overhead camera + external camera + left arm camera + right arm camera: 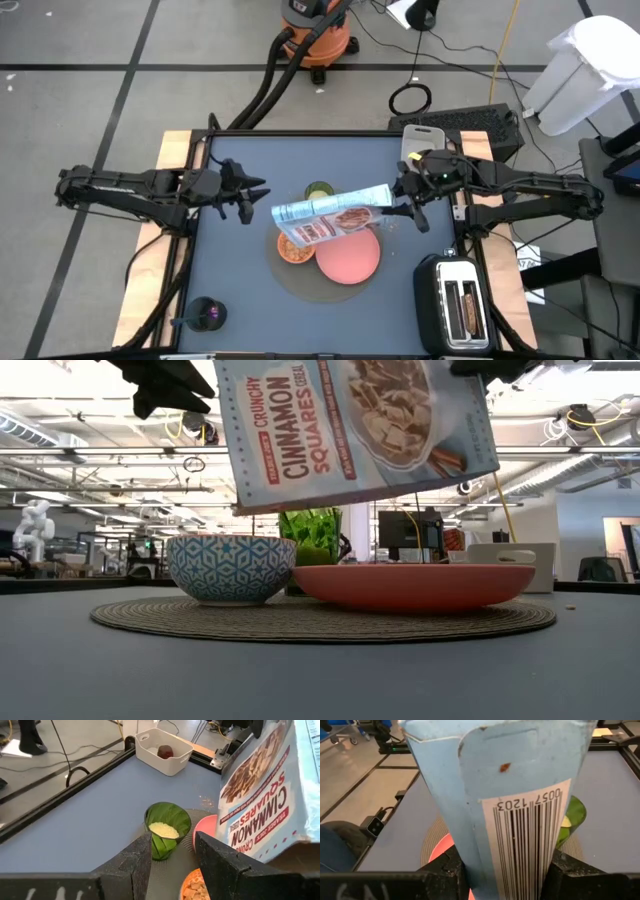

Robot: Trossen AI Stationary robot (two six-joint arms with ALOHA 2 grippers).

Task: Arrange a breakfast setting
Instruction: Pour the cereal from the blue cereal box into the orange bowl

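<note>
Blue cereal box [332,217] is held clamped at its base by the right gripper [408,207], long axis slanting down-left so its mouth hangs over the bowl [295,248]; left gripper [253,195], empty and part-open, waits nearby.

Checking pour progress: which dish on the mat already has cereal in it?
The patterned bowl under the tilted cereal box: the left wrist view shows cereal squares inside. The pink plate beside it looks bare, and the green cup holds something pale yellow, not cereal.
</note>
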